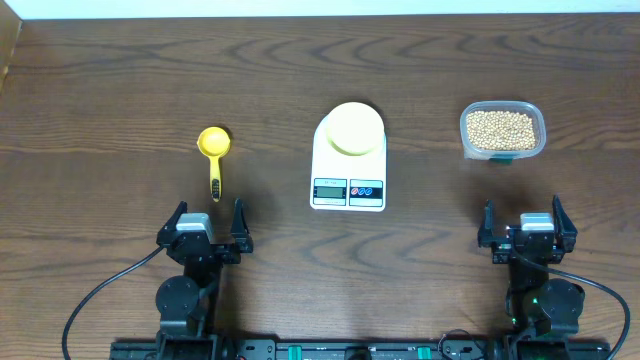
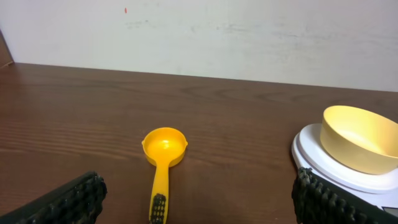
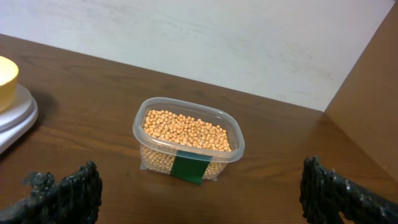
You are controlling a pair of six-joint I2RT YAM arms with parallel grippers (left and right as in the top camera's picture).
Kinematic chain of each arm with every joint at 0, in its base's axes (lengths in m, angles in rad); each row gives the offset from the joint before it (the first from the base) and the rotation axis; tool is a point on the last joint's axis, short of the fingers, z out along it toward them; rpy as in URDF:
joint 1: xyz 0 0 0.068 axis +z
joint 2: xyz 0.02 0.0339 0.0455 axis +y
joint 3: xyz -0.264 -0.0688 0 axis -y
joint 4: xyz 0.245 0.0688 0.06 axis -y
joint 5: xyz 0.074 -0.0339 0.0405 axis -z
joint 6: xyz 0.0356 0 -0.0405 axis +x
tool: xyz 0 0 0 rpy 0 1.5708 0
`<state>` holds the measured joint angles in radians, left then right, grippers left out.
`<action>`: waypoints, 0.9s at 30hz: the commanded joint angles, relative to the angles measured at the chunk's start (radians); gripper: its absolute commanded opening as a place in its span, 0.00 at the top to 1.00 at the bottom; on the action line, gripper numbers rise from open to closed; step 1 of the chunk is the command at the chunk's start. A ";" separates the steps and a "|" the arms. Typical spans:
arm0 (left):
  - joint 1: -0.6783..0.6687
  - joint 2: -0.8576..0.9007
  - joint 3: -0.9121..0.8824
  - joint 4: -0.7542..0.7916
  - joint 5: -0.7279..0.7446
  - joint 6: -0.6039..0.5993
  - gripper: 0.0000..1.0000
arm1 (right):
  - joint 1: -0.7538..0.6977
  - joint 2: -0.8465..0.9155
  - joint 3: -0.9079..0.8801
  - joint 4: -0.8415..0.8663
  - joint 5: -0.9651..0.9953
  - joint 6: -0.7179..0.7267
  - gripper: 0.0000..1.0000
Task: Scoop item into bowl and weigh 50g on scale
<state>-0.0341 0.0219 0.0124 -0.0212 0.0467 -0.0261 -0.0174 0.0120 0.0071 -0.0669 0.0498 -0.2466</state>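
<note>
- Left gripper: fingers spread, empty, L of scale, near scoop handle.
- Bowl: on scale, empty.
- Beans: in tub, R of scale.
- Right gripper: spread, empty.
- Step: scooping not begun; next, prob. left pinches scoop handle.

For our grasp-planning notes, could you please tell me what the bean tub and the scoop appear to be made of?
Tub: clear, glossy plastic, probably thin; the beans show through its walls. Scoop: likely moulded yellow plastic, smooth with a slight sheen.
</note>
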 commanded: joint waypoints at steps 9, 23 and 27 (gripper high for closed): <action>0.005 0.109 0.119 -0.046 -0.013 -0.005 0.02 | -0.002 -0.005 -0.002 -0.003 0.011 -0.001 0.01; 0.005 0.702 0.571 -0.169 0.025 -0.006 0.02 | -0.002 -0.005 -0.002 -0.003 0.011 -0.001 0.01; 0.005 0.869 0.753 -0.301 0.058 -0.005 0.03 | -0.002 -0.005 -0.002 -0.003 0.011 -0.001 0.01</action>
<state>-0.0334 0.8036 0.6437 -0.2787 0.0700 -0.0261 -0.0174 0.0120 0.0071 -0.0666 0.0528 -0.2462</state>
